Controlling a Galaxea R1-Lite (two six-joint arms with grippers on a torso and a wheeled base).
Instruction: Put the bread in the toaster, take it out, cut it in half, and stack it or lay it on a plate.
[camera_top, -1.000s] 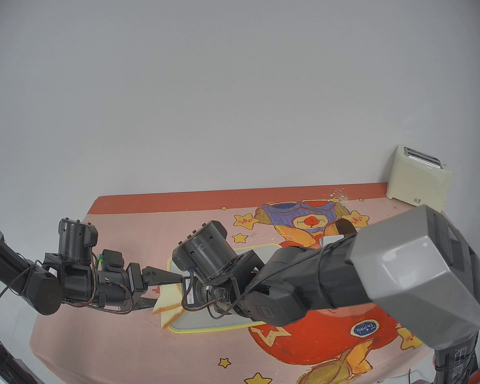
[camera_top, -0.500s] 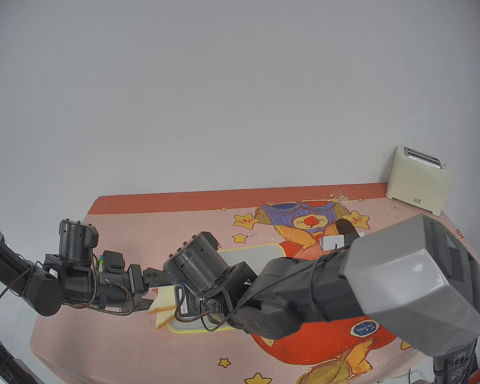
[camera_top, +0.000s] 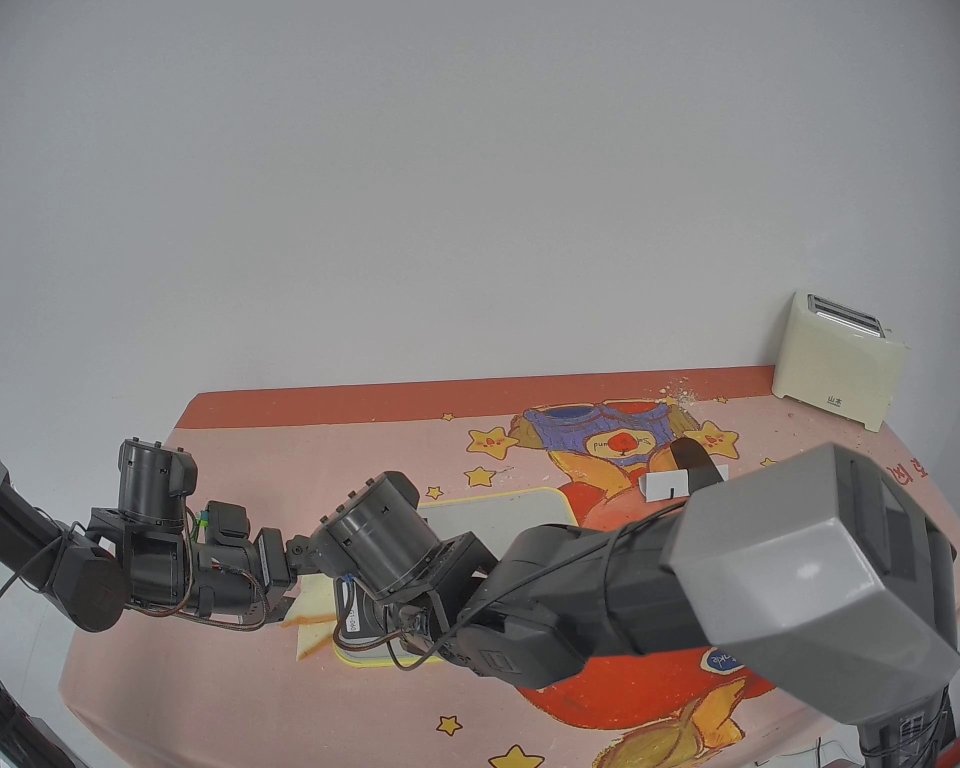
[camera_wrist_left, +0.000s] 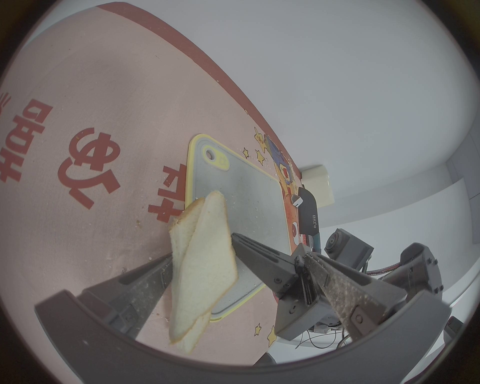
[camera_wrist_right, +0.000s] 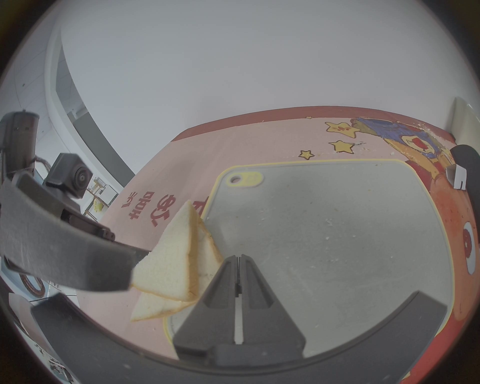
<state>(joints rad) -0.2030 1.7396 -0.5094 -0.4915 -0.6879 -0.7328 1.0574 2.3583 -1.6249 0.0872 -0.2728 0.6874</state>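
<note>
Left gripper (camera_wrist_left: 235, 255): fingers (camera_wrist_left: 142, 287) spread wide, clamping nothing; the two bread halves (camera_wrist_left: 202, 260) lie flat, one on the other, between them, against one finger, at the cutting board's (camera_wrist_left: 250, 195) left edge. Right gripper (camera_wrist_right: 239, 261): fingers pressed together, empty, tips against the bread. The toaster (camera_top: 838, 370) sits at the table's (camera_top: 250, 440) far right corner.

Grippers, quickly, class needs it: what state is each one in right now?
Left gripper: open, with two bread halves between its fingers, against one of them.
Right gripper: closed, holding nothing.
</note>
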